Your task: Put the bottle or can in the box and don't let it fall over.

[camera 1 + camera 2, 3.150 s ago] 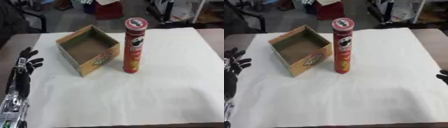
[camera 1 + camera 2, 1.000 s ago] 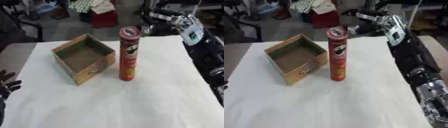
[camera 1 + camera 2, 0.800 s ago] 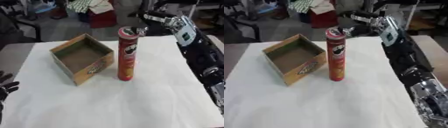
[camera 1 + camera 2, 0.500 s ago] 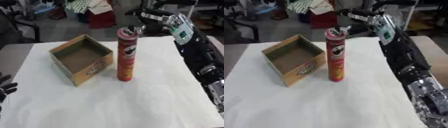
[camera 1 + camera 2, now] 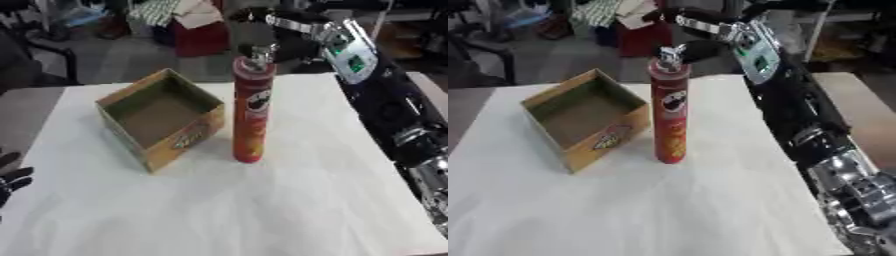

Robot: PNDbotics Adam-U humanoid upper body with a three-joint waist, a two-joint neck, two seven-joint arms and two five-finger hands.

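In the left eye view, the tall red can (image 5: 249,112) stands upright on the white worktop (image 5: 262,205), just beside the open cardboard box (image 5: 157,117) on the box's right side and not yet in it. The right robot hand (image 5: 262,37) has come in from the far right since a moment ago and now sits over the can's top, a fingertip at or on the lid; whether its fingers are clasping the can I cannot tell. The left robot hand (image 5: 10,177) rests released, well left of the box at the frame edge. In the right eye view the can (image 5: 669,112) reads the same, upright and beside the box (image 5: 579,117), with the hand (image 5: 677,50) at the lid, so a grasp seems about to begin.
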